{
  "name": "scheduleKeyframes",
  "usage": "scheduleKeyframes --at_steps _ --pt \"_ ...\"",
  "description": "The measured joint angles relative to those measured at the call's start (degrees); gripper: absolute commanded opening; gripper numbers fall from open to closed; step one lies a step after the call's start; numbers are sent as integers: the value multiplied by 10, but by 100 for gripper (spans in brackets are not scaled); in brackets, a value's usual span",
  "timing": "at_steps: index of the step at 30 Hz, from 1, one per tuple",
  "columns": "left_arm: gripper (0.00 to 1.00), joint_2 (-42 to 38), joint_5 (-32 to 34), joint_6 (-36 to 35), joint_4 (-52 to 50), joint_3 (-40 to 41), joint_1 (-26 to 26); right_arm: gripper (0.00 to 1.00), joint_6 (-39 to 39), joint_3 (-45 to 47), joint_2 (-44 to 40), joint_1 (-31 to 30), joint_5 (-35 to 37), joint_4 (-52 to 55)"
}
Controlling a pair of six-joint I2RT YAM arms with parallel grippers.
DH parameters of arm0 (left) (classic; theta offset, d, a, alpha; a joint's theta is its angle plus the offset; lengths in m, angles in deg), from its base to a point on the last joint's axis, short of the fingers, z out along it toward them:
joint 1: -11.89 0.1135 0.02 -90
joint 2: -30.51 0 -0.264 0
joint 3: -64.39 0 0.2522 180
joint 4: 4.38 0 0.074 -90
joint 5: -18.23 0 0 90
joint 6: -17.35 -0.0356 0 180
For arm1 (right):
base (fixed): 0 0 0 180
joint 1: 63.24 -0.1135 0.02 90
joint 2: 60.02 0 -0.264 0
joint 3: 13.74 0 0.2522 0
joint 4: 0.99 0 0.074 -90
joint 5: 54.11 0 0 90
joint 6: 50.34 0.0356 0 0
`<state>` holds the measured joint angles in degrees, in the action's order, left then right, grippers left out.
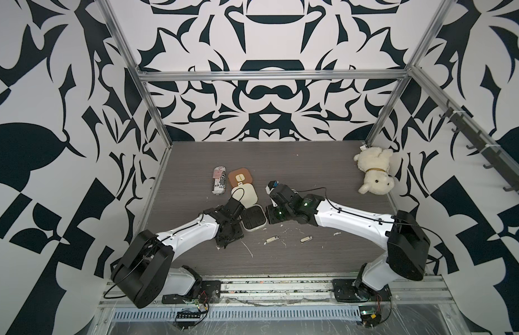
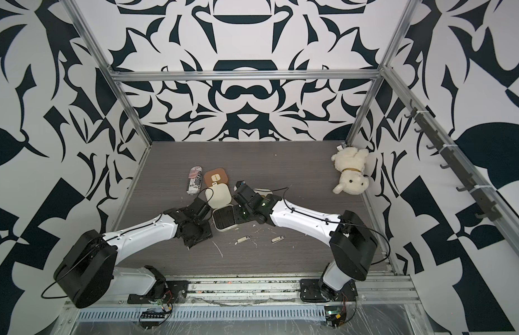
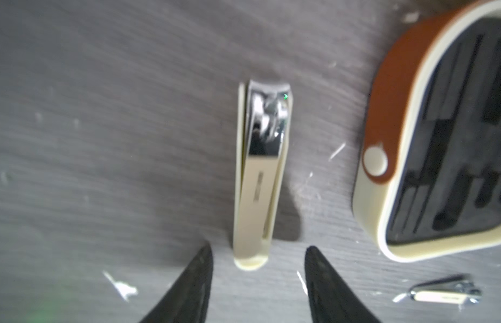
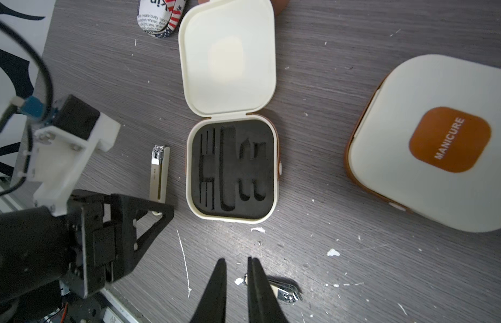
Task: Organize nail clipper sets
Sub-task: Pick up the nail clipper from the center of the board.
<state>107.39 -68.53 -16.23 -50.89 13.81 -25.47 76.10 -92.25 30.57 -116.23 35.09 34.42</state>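
Note:
An open case point(image 4: 232, 167) with a black ribbed insert and its cream lid point(image 4: 228, 56) laid back sits mid-table, also in a top view point(image 1: 254, 221). A large cream clipper point(image 3: 257, 173) lies flat on the table beside it. My left gripper point(image 3: 259, 250) is open, its fingertips either side of the clipper's rounded end without touching. My right gripper point(image 4: 237, 259) hovers on the case's right side, jaws slightly open and empty. A small clipper point(image 4: 284, 290) lies by one of its fingers. A closed cream case point(image 4: 434, 142) and a closed brown case point(image 1: 240, 177) lie nearby.
A crushed red-and-white can point(image 1: 219, 179) lies left of the brown case. A white plush dog point(image 1: 372, 171) sits in the far right corner. Two small clippers point(image 1: 272, 239) point(image 1: 306, 239) lie near the front. White scraps litter the table point(image 1: 194, 162).

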Motion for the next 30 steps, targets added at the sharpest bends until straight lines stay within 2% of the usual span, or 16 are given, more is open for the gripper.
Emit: scheduleKeyframes --at_steps 8,11,14,17,19,24,27,30 --pt "63 -78 6 40 -16 23 -13 20 0 0 0 0 9 10" --pt "67 -133 31 46 -55 6 -13 20 0 0 0 0 14 15" --pt "76 -190 55 36 -91 -39 1 23 0 -5 2 -4 20 28" --pt "79 -211 43 -6 -100 -94 82 25 0 -41 24 -24 33 50" --pt "80 -202 14 -43 -98 -128 177 25 0 -85 61 -49 45 62" --pt "81 -111 -71 -127 -90 -205 369 25 0 -202 170 -99 57 93" --pt "79 -38 -136 -151 -68 -241 450 26 0 -285 246 -118 59 126" --pt "79 21 -186 -160 -39 -249 501 28 -1 -372 318 -127 62 159"
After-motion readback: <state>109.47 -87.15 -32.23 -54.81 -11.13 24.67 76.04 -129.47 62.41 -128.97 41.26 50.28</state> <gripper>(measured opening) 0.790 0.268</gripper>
